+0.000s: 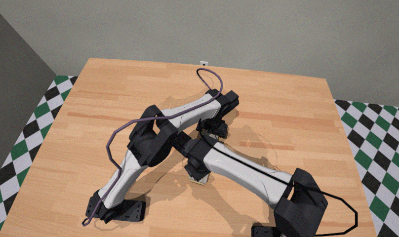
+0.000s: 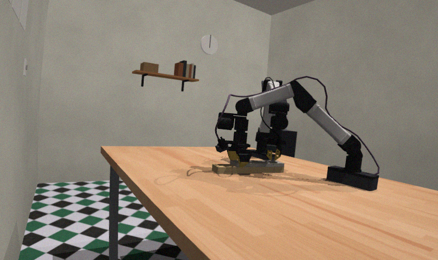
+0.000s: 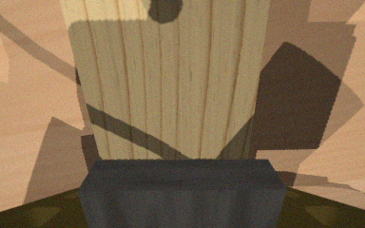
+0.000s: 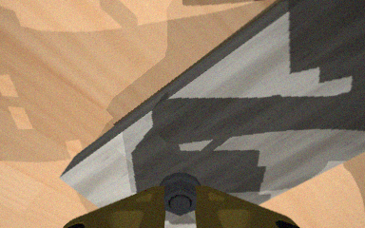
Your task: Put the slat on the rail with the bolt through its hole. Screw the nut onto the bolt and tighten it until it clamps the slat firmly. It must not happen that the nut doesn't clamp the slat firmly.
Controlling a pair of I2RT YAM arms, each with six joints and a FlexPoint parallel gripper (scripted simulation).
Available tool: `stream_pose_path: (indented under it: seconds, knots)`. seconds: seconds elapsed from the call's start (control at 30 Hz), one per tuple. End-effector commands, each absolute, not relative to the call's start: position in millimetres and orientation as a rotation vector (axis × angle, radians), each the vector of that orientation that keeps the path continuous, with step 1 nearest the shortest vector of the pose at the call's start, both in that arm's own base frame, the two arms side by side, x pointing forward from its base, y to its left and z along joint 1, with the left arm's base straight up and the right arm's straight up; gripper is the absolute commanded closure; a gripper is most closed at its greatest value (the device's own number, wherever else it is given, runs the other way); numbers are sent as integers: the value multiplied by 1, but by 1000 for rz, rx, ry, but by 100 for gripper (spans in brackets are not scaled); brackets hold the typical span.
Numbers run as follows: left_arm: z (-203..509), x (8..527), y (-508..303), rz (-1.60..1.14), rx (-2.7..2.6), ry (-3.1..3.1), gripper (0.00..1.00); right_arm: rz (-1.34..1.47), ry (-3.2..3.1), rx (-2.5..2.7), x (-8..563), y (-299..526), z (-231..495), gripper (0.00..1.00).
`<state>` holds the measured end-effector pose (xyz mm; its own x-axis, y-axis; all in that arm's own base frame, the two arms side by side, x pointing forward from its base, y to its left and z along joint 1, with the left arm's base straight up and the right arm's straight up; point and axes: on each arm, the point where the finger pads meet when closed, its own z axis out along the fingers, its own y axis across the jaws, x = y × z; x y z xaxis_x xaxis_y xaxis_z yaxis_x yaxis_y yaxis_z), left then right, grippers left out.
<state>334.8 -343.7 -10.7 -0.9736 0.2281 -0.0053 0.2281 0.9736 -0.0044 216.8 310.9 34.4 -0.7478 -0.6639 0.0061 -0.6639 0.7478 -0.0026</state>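
The grey slat lies lengthwise on the pale wooden rail, whose bare end extends beyond it. My left gripper is shut on the slat near one end, a finger at each side. My right gripper points down near the slat's other end and is shut on the dark nut. The round bolt tip shows in the nut's middle. Any gap between nut and slat is hidden by the nut and fingers.
The two arms cross close together over the rail in the top view. The left arm's base stands at the near left, the right arm's base at the near right. A purple cable and a black cable run along the arms.
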Motion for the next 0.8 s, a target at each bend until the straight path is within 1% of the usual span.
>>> stream_pose_path:
  seconds: [0.0,0.37,0.43,0.77]
  knots:
    - [-4,338,-345,-25,364,3099,33,-18,-3043,815,217,311,40,86]
    - [-4,338,-345,-25,364,3099,33,-29,-3150,135,218,312,41,86]
    - [-4,338,-345,-25,364,3099,33,-29,-3150,135,218,312,41,86]
    - [-4,338,-345,-25,364,3099,33,-40,-3113,-490,219,313,41,86]
